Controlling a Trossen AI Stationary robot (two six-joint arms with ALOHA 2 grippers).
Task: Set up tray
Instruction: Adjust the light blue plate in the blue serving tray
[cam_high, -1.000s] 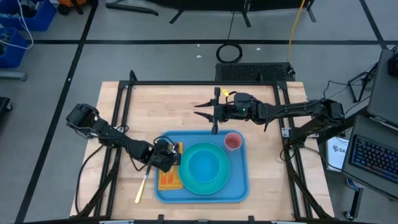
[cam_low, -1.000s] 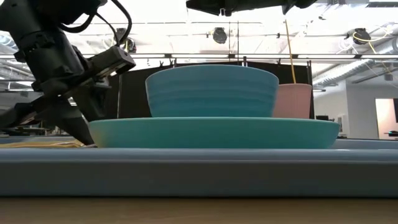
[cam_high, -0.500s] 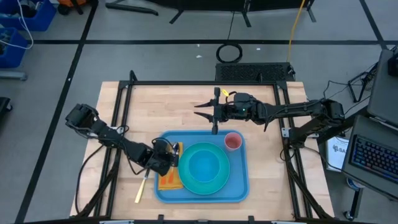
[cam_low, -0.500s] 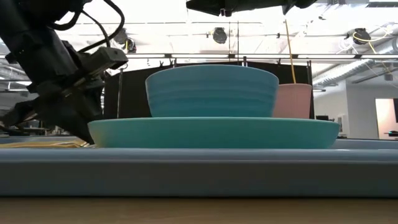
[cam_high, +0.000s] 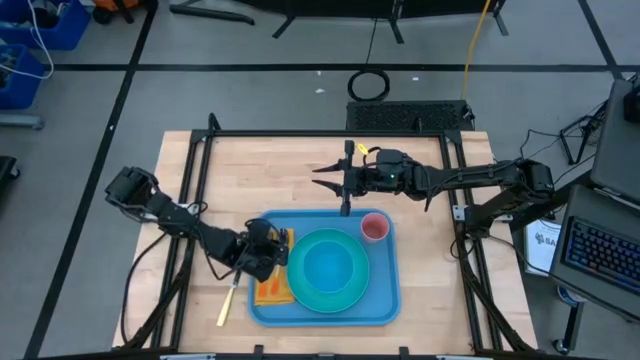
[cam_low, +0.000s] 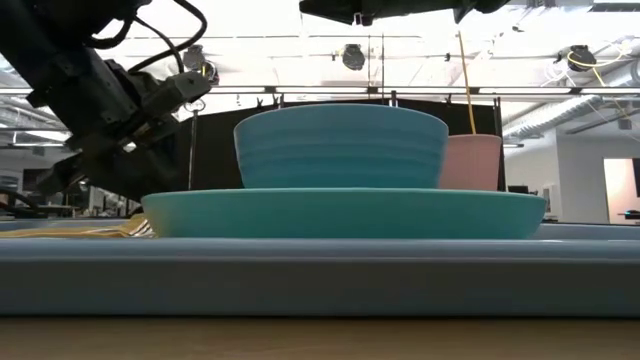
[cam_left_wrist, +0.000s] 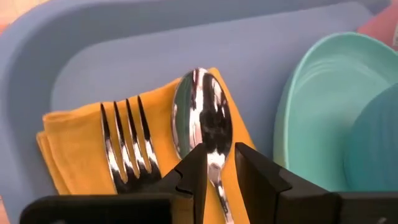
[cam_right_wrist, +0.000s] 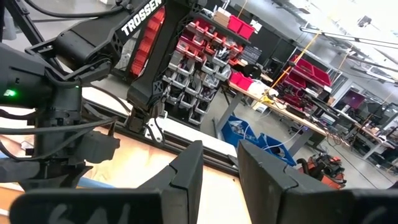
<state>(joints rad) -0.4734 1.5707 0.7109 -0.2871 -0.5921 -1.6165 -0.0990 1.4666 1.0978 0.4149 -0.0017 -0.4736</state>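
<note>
Blue tray (cam_high: 385, 300) sitting at the front middle of the desk (cam_high: 260, 170), already loaded: plate (cam_high: 345, 290) with a bowl (cam_high: 328, 265) on it, pink cup (cam_high: 375, 228) at the far right corner, yellow napkin (cam_high: 270, 290) along the left edge.

Key bit for the next move: left gripper (cam_left_wrist: 217, 171) right over that napkin, jaws narrowed around the handle of the spoon (cam_left_wrist: 202, 121). Spoon's long axis running straight out ahead of the jaws, bowl end lying on the napkin, fork (cam_left_wrist: 124, 140) just beside it and parallel. Looks like a set-down about to finish, so probably just needs a release and a clean lift.

Right gripper (cam_high: 325, 180) parked past the tray's far edge, well apart from the cutlery, jaws slightly apart, nothing in them.

Only the left wrist view showing spoon and fork clearly. From overhead, arm partly covering them; from desk level, just a bit of metal showing left of the plate. Overhead also catching a yellow-handled knife (cam_high: 228, 300) off the tray on the desk, invisible elsewhere.
</note>
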